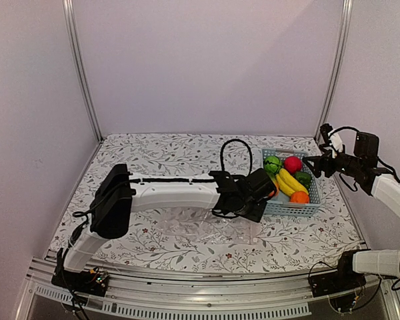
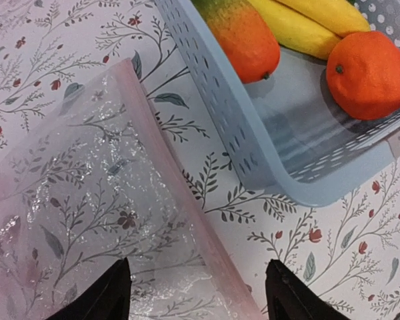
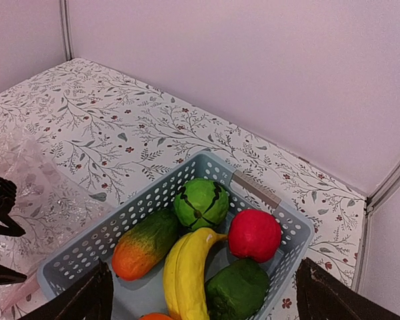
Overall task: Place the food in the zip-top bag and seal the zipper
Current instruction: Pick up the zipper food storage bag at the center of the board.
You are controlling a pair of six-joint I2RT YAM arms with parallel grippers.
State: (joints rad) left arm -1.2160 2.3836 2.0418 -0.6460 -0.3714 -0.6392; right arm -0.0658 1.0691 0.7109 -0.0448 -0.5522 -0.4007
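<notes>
The food lies in a light-blue basket: green round piece, red apple, yellow bananas, mango-like piece, dark green piece and orange. The clear zip-top bag lies flat on the table, left of the basket. My left gripper is open low over the bag's right edge, with the pinkish zipper strip running between its fingers. My right gripper is open and empty above the basket, not touching any food.
The basket's wall stands just right of the bag's edge. The table has a floral cloth. White walls and metal posts close off the back and sides.
</notes>
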